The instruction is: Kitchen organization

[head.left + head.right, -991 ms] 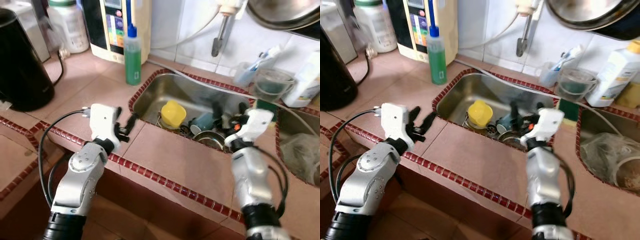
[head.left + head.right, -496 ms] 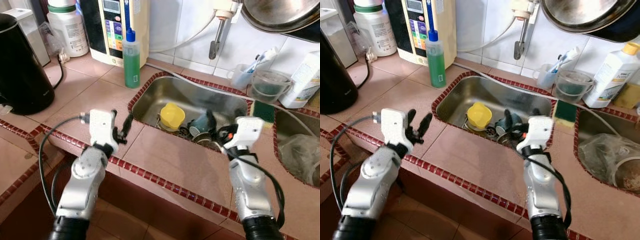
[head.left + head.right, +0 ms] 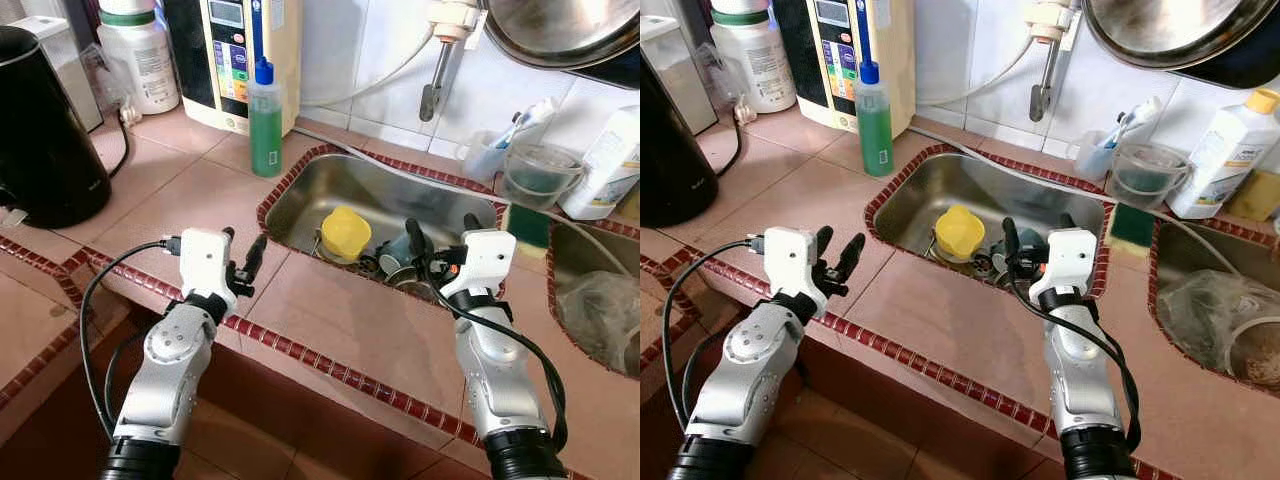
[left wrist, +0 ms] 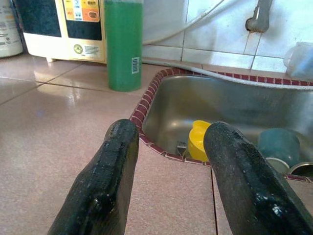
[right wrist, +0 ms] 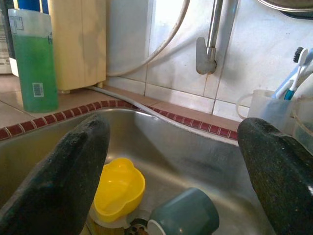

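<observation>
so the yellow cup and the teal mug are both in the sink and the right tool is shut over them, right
Not quite. The yellow cup and the teal mug do lie in the sink, but the right tool is open over them, its fingers spread wide apart. The right wrist view shows it.

The counter [image 3: 350,320] is glossy pinkish tile edged with shiny dark-red trim, and the sink [image 3: 330,195] set in it is brushed stainless steel with a dull sheen. A smooth yellow plastic cup [image 3: 346,230] and a matt blue-grey mug [image 3: 400,246] lie in the sink, a translucent plastic bottle of green liquid [image 3: 265,118] stands near its far left corner, and both tools' fingers [image 4: 105,186] look rough, matt black.
</observation>
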Controlling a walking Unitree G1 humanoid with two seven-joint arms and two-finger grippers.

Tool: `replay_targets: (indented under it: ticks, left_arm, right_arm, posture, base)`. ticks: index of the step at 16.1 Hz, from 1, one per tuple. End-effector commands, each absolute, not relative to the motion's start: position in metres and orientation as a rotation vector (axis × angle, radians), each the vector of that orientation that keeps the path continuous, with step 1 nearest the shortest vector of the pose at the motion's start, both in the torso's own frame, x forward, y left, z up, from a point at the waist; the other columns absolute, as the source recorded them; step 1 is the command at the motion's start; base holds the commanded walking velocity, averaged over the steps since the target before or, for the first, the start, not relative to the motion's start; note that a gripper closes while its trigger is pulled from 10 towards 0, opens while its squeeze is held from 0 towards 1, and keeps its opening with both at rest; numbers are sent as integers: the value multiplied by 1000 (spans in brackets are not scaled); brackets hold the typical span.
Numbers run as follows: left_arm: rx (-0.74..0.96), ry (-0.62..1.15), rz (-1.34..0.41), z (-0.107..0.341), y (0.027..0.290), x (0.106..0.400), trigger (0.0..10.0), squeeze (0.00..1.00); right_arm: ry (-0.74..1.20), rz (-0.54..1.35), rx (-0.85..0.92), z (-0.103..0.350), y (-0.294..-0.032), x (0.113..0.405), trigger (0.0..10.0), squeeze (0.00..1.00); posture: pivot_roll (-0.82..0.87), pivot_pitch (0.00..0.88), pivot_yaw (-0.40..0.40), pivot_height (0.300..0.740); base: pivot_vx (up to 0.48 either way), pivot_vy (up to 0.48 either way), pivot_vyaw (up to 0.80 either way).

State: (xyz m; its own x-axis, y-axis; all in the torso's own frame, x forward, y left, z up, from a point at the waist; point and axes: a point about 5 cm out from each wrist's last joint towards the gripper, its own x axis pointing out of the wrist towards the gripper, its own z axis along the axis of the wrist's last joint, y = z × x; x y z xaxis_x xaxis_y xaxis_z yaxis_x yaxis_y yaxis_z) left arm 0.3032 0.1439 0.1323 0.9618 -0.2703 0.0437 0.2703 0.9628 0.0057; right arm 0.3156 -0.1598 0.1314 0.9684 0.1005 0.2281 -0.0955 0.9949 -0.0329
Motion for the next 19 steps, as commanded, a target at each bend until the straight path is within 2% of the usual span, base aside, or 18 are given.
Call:
replay_targets:
  ticks: [1,16,19]
  left_arm:
    - [6,-41,-294,132,140,303,10000,0]
    - [4,-50,-300,130,136,304,10000,0]
    - [31,-45,-304,119,140,300,10000,0]
  right_arm:
    - [-228,96,-36,132,-162,317,10000,0]
    - [-213,123,-78,130,-163,318,10000,0]
    - [-143,206,-137,110,-158,316,10000,0]
  posture:
    - [2,0,-43,732]
    - [2,0,-69,732]
    - [3,0,-72,732]
  base:
    - [-289,0,0]
    - [-304,0,0]
    - [0,0,0]
